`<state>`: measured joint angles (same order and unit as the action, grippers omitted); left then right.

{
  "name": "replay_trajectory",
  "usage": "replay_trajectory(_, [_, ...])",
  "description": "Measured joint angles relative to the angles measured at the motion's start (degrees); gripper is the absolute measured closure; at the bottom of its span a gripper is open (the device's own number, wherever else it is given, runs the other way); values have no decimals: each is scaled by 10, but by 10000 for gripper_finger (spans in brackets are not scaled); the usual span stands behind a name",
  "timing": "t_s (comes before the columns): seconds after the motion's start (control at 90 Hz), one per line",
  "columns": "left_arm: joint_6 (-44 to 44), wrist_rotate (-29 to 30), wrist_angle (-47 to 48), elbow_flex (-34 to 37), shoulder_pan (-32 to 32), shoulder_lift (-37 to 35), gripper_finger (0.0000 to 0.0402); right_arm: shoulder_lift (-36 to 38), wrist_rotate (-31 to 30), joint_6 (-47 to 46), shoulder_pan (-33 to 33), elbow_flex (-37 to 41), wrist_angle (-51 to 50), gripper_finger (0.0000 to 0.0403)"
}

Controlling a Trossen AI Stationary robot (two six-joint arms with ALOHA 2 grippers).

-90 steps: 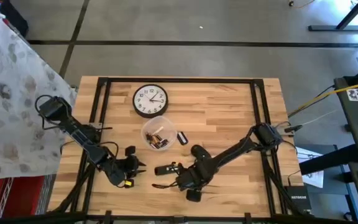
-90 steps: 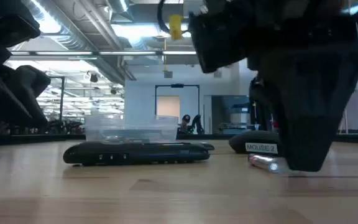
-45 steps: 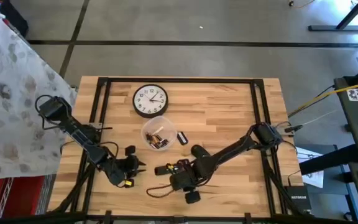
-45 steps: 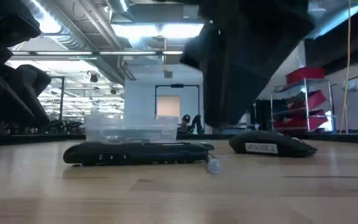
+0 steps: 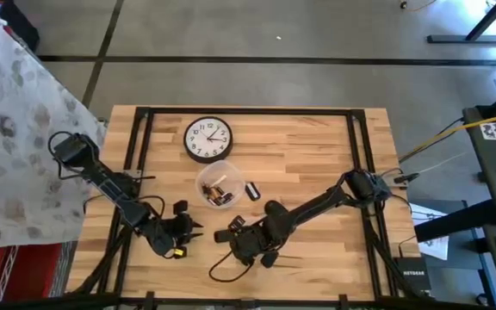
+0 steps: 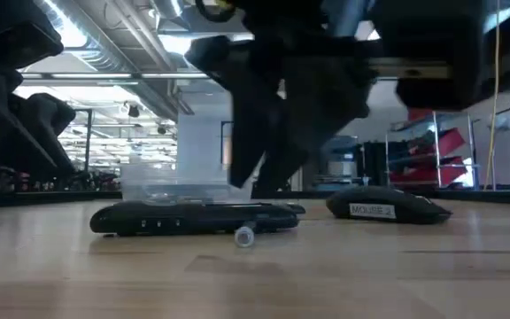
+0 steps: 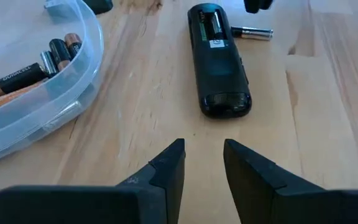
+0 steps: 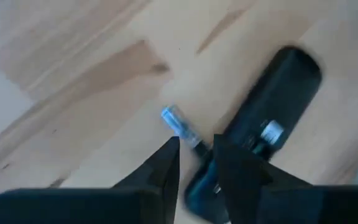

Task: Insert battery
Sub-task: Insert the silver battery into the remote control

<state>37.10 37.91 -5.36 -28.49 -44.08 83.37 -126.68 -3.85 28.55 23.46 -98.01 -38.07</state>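
The right gripper (image 8: 194,163) hangs low over the front of the table (image 5: 317,155), right above the remote (image 7: 218,59) and a loose battery (image 7: 252,32). Its fingers (image 8: 157,168) stand a little apart with nothing between them. The battery lies on the wood just beside the remote, near its open compartment end, where one cell already sits. The left gripper (image 7: 202,165) waits near the table's front left, pointed at the remote, jaws slightly open and empty. A clear bowl (image 5: 216,183) of spare batteries sits behind the remote, a mouse (image 6: 386,203) beside it, and a clock (image 5: 208,139) farther back.
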Motion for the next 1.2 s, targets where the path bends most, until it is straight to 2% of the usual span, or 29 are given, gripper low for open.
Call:
replay_trajectory(0.244, [5,0,0,0,0,0,306,-3,19,68,-12,2,5,227])
replay_trajectory(0.444, [6,0,0,0,0,0,306,-21,30,136,-7,3,-4,221])
replay_trajectory(0.6, [10,0,0,0,0,0,306,-32,12,140,-5,1,-5,222])
replay_trajectory(0.756, [5,0,0,0,0,0,306,-33,13,108,-6,0,-14,257])
replay_trajectory(1.033, [2,0,0,0,0,0,306,-34,34,30,-6,1,-25,385])
replay_trajectory(1.111, [3,0,0,0,0,0,306,-34,34,-16,-6,1,-24,393])
replay_trajectory(1.2, [3,0,0,0,0,0,306,-35,34,-67,-6,1,-23,370])
